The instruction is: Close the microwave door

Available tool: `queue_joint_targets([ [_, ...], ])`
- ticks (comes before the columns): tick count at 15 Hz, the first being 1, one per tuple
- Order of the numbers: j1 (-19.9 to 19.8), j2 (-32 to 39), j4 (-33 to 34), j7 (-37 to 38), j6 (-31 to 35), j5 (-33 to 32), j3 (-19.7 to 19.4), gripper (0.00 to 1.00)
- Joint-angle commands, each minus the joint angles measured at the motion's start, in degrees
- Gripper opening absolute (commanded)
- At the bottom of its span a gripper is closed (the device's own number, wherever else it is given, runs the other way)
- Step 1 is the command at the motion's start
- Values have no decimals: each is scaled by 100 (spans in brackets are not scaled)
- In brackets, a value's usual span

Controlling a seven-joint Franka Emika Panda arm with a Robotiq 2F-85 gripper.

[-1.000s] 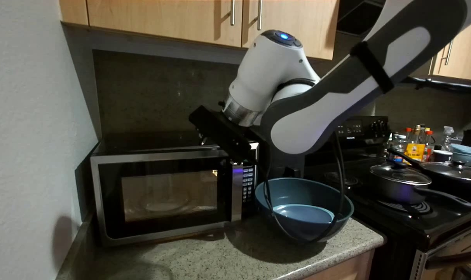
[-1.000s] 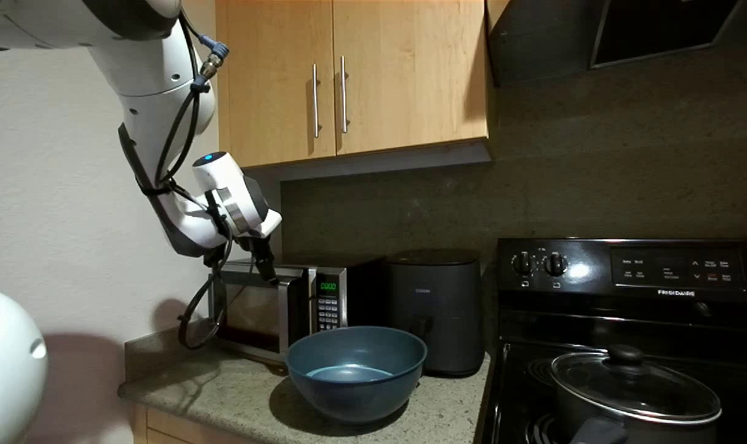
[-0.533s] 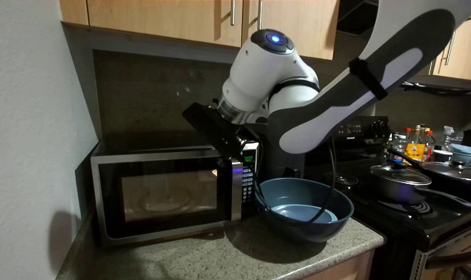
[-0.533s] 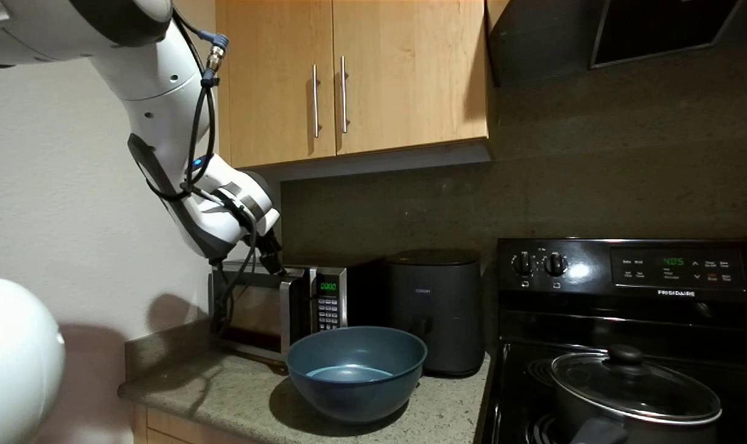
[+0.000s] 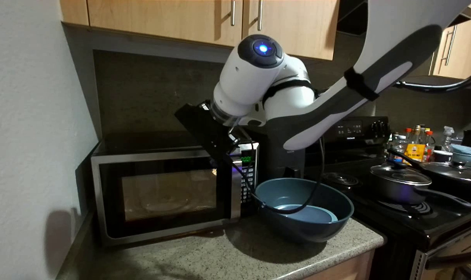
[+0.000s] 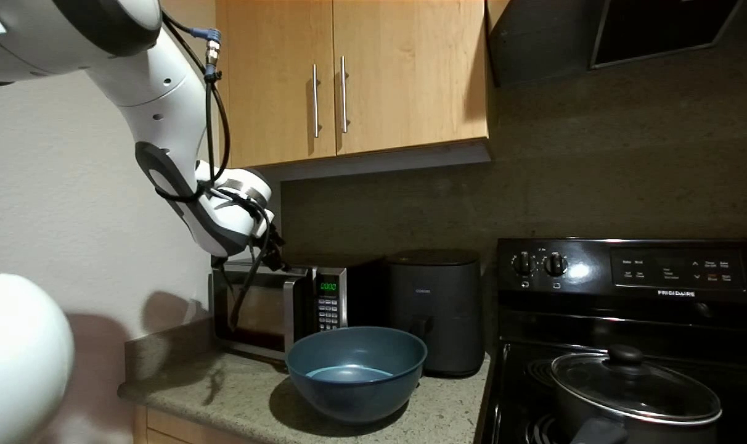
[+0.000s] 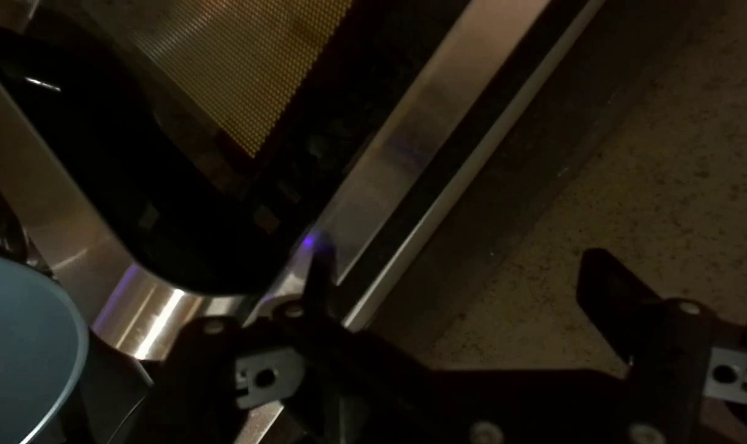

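The microwave [image 5: 157,229] stands against the back wall; it also shows in an exterior view [image 6: 365,296]. Its door [image 5: 111,202] nearly covers the front. A dark band between the door handle [image 6: 289,314] and the button panel suggests the door is slightly ajar. The wrist view shows the door's steel top frame [image 7: 404,148] and a dark strip behind it. My gripper [image 7: 460,271] is open and empty, fingers wide apart, at the door's upper handle-side corner [image 6: 280,266]. One finger overlaps the frame there; contact is unclear. The fingertips are hidden in an exterior view.
A large blue bowl [image 5: 309,233] sits beside the microwave's front, with the arm's cable hanging over it. A dark air fryer [image 6: 435,314] stands right of the microwave. Cupboards [image 6: 404,74] hang above. A side wall [image 5: 29,116] is close at left; a stove [image 6: 601,327] at right.
My wrist has turned and shifted left in an exterior view. The fingertips have moved slightly right and up in an exterior view. The door handle has shifted slightly towards the button panel.
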Motion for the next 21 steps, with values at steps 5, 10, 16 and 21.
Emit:
queue_joint_targets([
  [5,198,58,-89,469,-35,-357,-116,100],
  [10,135,95,-73,326,-9,-265,-42,100],
  [16,41,-1203,-1330,-778,-13,322,306,100],
  [21,-1206,-2352,-2885,-2820,-616,2371,1676,100],
])
